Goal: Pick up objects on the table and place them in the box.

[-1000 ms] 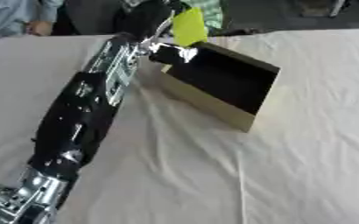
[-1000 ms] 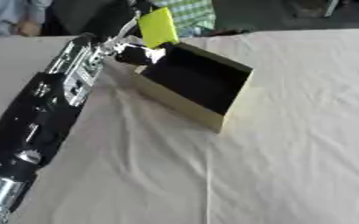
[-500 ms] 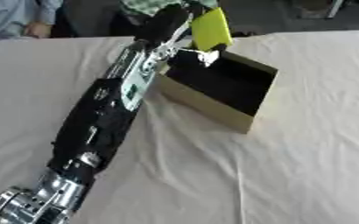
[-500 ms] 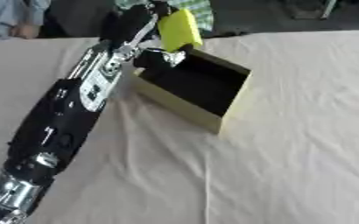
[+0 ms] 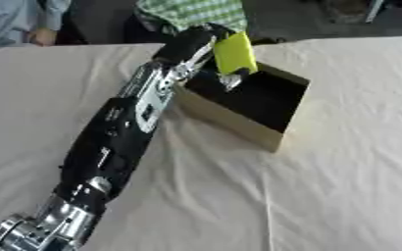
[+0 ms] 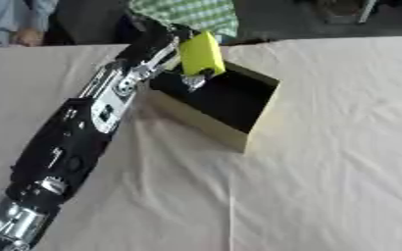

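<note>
open box (image 5: 273,130) mouth partly blocked at far left corner by left hand (image 5: 206,43) and its yellow item (image 5: 235,52); bare cloth (image 5: 350,162) right of and in front of box, free for passage.

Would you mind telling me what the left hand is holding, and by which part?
The left hand holds a yellow object by its lower edge, above the box.

My left hand (image 5: 206,43) has its fingers (image 5: 230,78) curled round a yellow object (image 5: 235,52), the open box (image 5: 277,131) just beneath them on the tabletop (image 5: 350,166).
</note>
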